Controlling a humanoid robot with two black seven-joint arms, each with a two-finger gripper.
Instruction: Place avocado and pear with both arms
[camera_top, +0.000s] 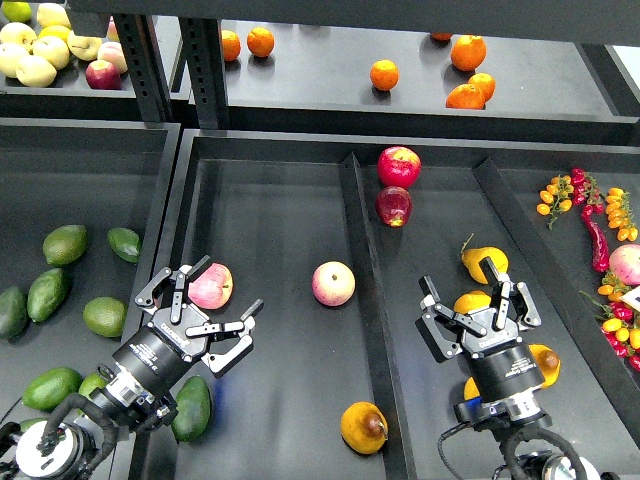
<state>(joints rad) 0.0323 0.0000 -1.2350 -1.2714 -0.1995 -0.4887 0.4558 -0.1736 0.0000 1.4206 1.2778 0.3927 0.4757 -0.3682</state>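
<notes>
The avocado (192, 408), dark green and elongated, lies at the near left of the middle tray, right beside my left arm's wrist. The pear (363, 427), orange-yellow with a dark brown spot, lies near the front of the same compartment, against the divider. My left gripper (214, 298) is open and empty, its fingers next to a pink apple (210, 285). My right gripper (466, 293) is open above another orange-yellow fruit (471, 302) in the right compartment, and nothing is held in it.
A divider (358, 230) splits the middle tray. A second pink apple (333, 283), two red apples (398, 166), a yellow stemmed pear (484, 262) and lighter avocados (64, 244) lie around. Oranges (384, 74) sit on the back shelf. Peppers and small tomatoes (612, 215) lie at the right.
</notes>
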